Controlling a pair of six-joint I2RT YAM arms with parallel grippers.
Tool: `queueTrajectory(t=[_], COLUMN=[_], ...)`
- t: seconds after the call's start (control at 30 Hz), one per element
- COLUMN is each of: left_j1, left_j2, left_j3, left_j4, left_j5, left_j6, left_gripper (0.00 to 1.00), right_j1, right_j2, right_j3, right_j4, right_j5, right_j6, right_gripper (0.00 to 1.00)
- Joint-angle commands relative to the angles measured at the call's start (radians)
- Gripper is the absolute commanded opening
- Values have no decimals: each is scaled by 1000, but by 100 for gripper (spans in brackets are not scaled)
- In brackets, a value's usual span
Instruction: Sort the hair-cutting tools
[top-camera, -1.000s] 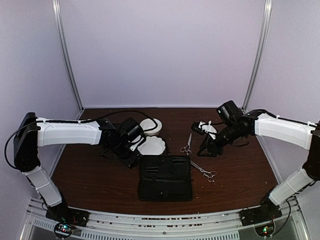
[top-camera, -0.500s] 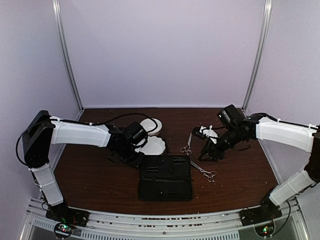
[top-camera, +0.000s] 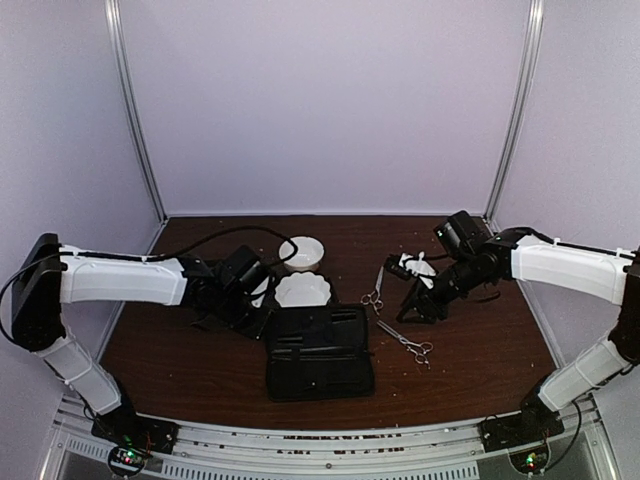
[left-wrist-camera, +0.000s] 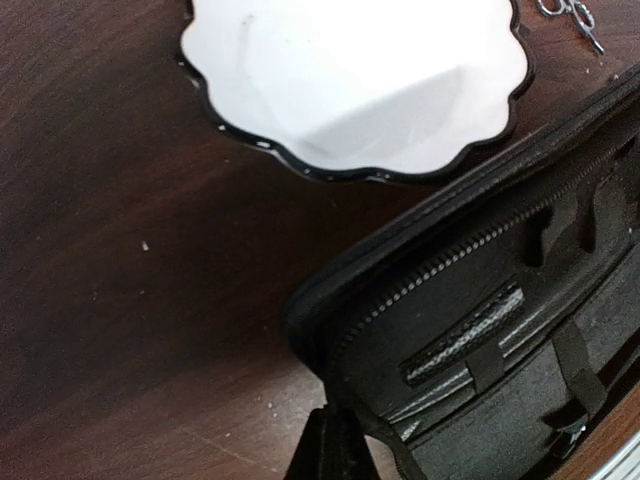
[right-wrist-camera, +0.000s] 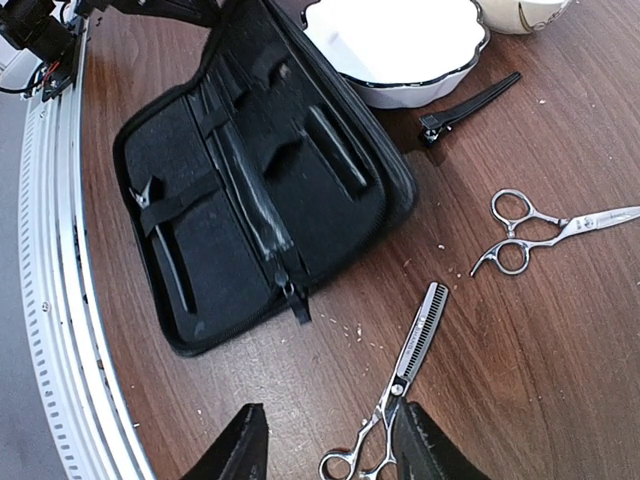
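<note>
left fingers (left-wrist-camera: 325, 452): closed on the edge of the black zip case (left-wrist-camera: 500, 340).
right fingers (right-wrist-camera: 245, 445): apart, holding nothing, above the thinning scissors (right-wrist-camera: 402, 372) on the desk (right-wrist-camera: 560, 350).

White-shelled arms (top-camera: 125, 280); black joints, cables

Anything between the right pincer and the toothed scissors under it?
Nothing visible. The right pincer, jaws apart, frames the toothed scissors in its wrist view. The black case lies off to one side, clear of them.
</note>
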Motion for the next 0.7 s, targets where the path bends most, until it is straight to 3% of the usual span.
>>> queueTrajectory(t=[0.0, 0.4, 0.67], left_j1=[7, 30, 71], left_j2=[-94, -210, -188], left_j3=[-67, -135, -139], left_j4=[-13, -266, -232], left_j5=[-71, -234, -341], left_j6=[-3, -59, -44], left_gripper=[0, 0, 0], right_j1=[7, 43, 114], right_j2=[27, 166, 367], right_j3=[31, 155, 312], right_j4=[-1, 5, 4], right_j5=[22, 203, 263], right_j6=[-4, 50, 111], right_gripper=[45, 42, 44])
